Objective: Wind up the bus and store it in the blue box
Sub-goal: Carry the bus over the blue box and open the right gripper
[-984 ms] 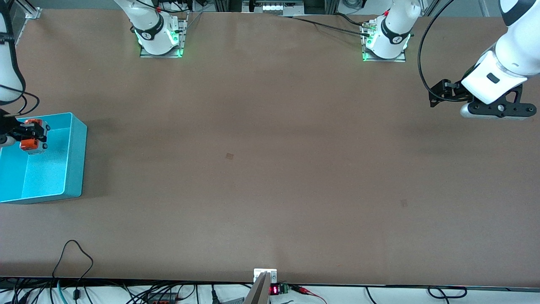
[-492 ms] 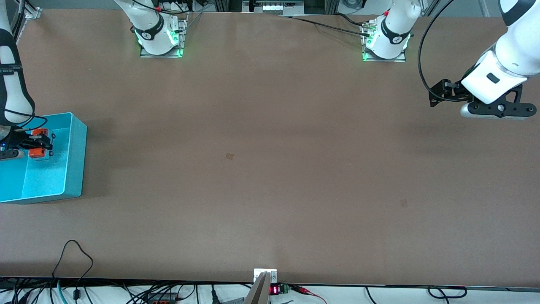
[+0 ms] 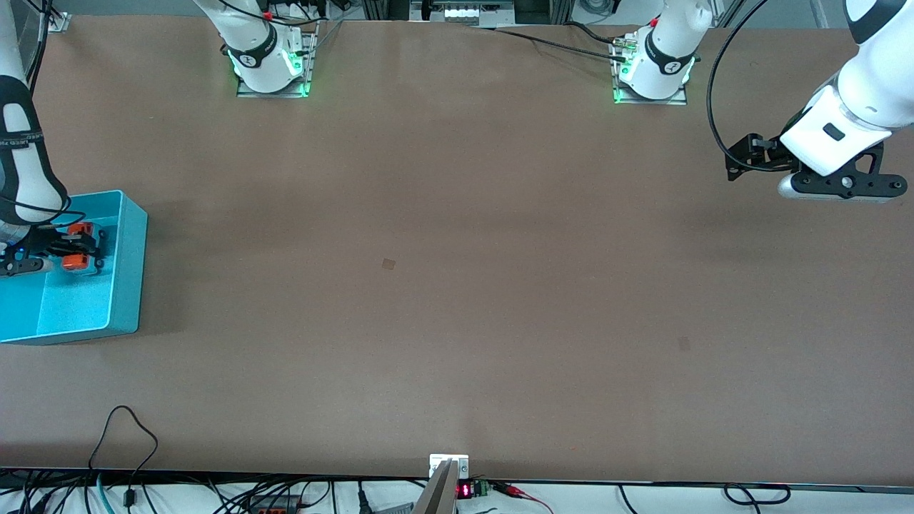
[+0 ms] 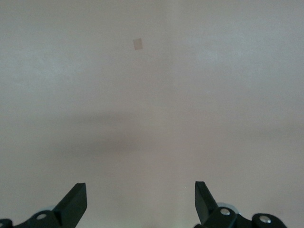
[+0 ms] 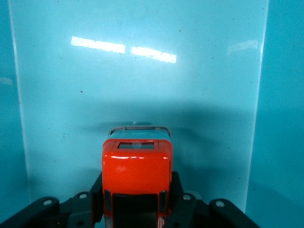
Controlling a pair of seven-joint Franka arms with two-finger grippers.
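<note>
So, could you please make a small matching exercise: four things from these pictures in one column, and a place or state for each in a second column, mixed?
Column one:
1. bus
2. blue box
3. left gripper
4. right gripper

Column two:
A. open, holds nothing, waits over bare table
B. on the table at the right arm's end
C. shut on the toy, low inside the box
D. held between two jaws

Pairs: 1-D, 2-B, 3-A, 4-C

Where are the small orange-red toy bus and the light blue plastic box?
Small orange-red toy bus (image 5: 137, 170): right wrist view, on its orange body.
Light blue plastic box (image 3: 130, 275): front view, on its outer side wall.
</note>
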